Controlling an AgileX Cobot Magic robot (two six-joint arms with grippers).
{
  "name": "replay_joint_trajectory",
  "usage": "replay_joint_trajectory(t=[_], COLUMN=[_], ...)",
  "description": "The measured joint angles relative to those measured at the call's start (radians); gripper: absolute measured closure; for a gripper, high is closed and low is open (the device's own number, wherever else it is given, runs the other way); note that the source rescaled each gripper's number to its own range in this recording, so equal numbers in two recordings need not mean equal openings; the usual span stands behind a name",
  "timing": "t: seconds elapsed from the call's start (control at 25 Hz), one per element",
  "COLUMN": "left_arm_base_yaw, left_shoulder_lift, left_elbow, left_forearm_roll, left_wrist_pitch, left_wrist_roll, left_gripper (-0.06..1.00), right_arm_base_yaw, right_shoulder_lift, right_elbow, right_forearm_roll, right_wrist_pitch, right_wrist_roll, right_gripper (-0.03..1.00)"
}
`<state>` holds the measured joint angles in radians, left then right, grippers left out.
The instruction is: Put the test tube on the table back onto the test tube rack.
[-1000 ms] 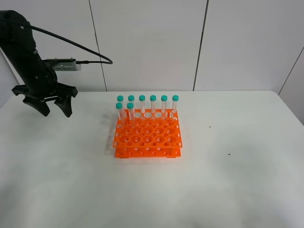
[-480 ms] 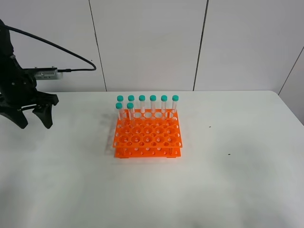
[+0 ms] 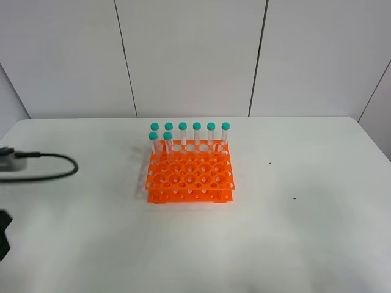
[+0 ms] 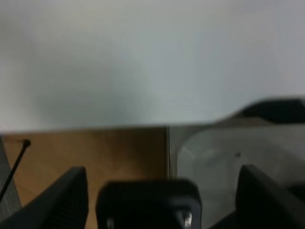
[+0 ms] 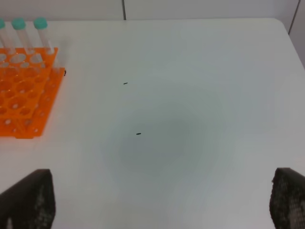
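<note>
The orange test tube rack (image 3: 190, 173) stands mid-table, also in the right wrist view (image 5: 24, 90). Several teal-capped test tubes (image 3: 197, 134) stand upright in it: a back row, plus two more at the left of the second row. No test tube lies on the white table (image 3: 293, 232) in any view. My left gripper (image 4: 162, 168) is open and empty, off the table's left edge over brown floor. Only a bit of that arm (image 3: 2, 239) shows in the exterior view. My right gripper (image 5: 159, 191) is open and empty, high over the table right of the rack.
A black cable (image 3: 49, 168) with a grey piece, part of my left arm, hangs over the table's left edge. Tiny dark specks (image 5: 138, 133) dot the table right of the rack. White wall panels stand behind the table. A grey base and brown floor (image 4: 95, 152) lie below the left edge.
The left arm has pulled back to the left, almost out of the exterior view, its gripper still open. The rack and tubes have not moved.
</note>
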<state>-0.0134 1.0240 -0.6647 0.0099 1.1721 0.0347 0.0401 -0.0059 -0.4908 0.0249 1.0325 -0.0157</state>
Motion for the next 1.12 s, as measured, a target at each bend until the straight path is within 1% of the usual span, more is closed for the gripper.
replay_joint_trajectory(t=[0.08,0.12,0.28,0.48,0.64,1.04,1.12], left_arm_base_yaw=[0.000,0.000,0.000,0.000,0.000,0.000,0.000], left_shoulder_lift=[-0.155,-0.231,-0.494,-0.734,-0.841,-1.018,-1.029], left_elbow=[0.094,0.119,0.147,0.171,0.171,0.171,0.171], left_forearm_roll=[0.000,0.000,-0.002,-0.001,-0.001,-0.001,0.000], left_wrist_pitch=[-0.011,-0.023,-0.131,-0.122,-0.121,-0.117,-0.117], left_wrist_roll=[-0.009,-0.016,-0.021,-0.009,-0.007,-0.012,-0.018], left_gripper=[-0.05,-0.05,-0.05,-0.05,-0.05,-0.05,-0.05], right_arm_base_yaw=[0.000,0.000,0.000,0.000,0.000,0.000,0.000], right_shoulder_lift=[0.000,0.000,0.000,0.000,0.000,0.000,0.000], right_elbow=[0.000,0.000,0.000,0.000,0.000,0.000,0.000], right_forearm_roll=[0.000,0.000,0.000,0.000,0.000,0.000,0.000], right_wrist_pitch=[0.000,0.000,0.000,0.000,0.000,0.000,0.000], right_wrist_roll=[0.000,0.000,0.000,0.000,0.000,0.000,0.000], right_gripper=[-0.03,-0.03,-0.03,-0.03,-0.03,-0.03,-0.03])
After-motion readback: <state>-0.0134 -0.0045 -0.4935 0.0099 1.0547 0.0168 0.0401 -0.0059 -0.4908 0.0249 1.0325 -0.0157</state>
